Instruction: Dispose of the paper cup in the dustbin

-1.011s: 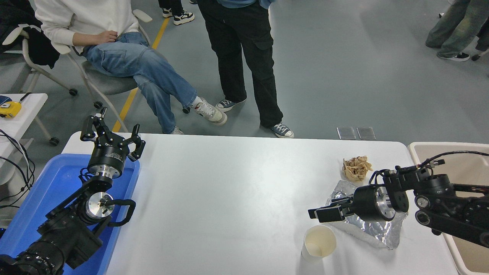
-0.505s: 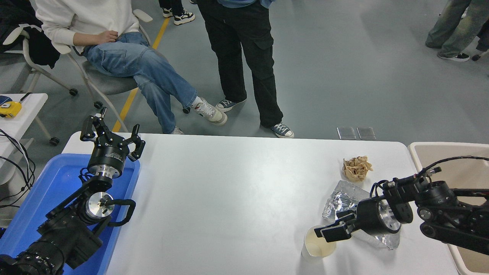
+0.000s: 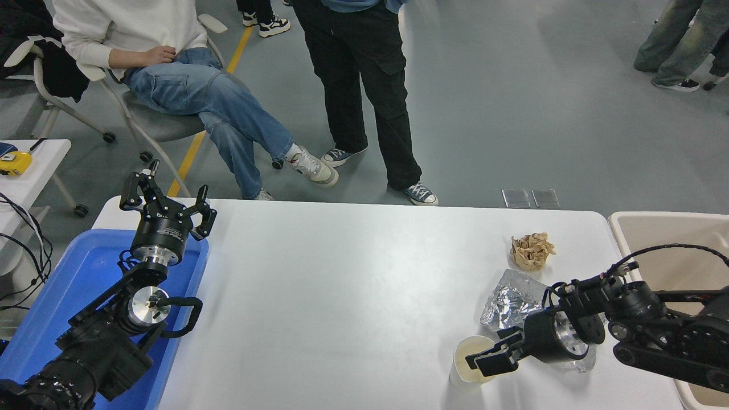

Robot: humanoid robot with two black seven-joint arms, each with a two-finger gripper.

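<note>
The right end effector (image 3: 488, 363), fingers apart, straddles the near-right rim of the upright paper cup (image 3: 470, 364), axis tilted.

Even, bright overhead light fills a sharp frame; soft glare pools on the glossy white rectangular table (image 3: 353, 285), the crumpled silver foil sheet (image 3: 510, 299) glints, and shadows stay faint.
</note>
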